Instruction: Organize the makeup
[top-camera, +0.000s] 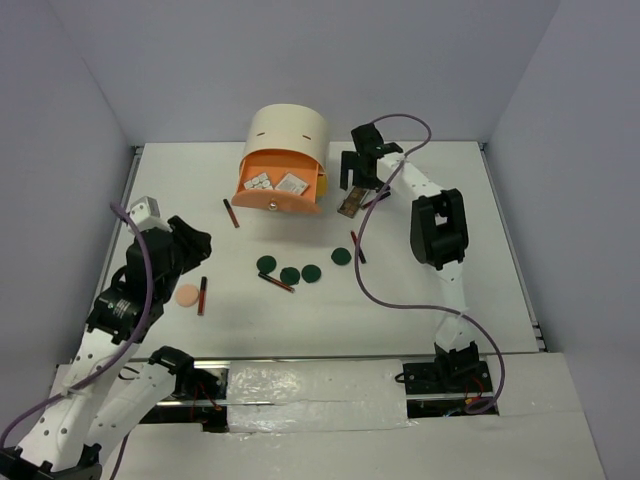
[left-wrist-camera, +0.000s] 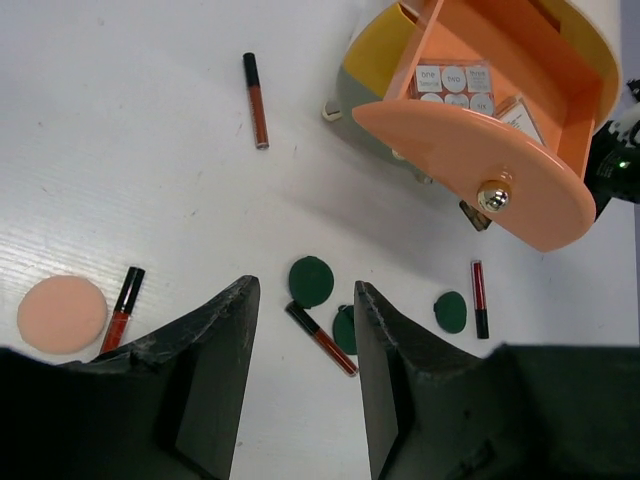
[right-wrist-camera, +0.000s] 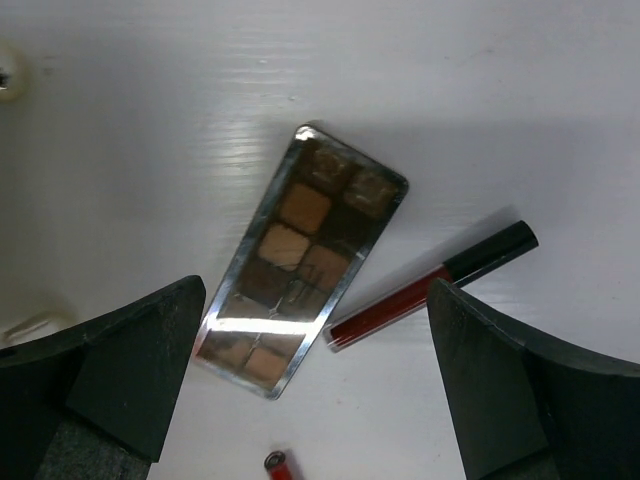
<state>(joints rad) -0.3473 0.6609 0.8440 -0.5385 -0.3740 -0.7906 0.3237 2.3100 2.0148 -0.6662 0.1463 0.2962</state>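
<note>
Brown mirrored rectangular palette (right-wrist-camera: 300, 265) lies flat on the white bench (top-camera: 450, 290), just right of the open orange drawer (top-camera: 280, 192). Right hand (right-wrist-camera: 315, 310) hovers directly above it, spread wide, empty. The palette's long axis runs diagonally between the fingers, with a thin dark-red stick (right-wrist-camera: 430, 285) just beside it. Left hand (left-wrist-camera: 303, 300) is well apart, narrow gap, empty. Right arm is nearer and probably needs a wrist twist.

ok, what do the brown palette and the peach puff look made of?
Brown palette: likely hard plastic, glossy clear lid or mirror-like face, judging by the glare strip and silvery rim. Peach puff: looks like soft foam or sponge, matte, no highlights; texture too fine to confirm.
</note>
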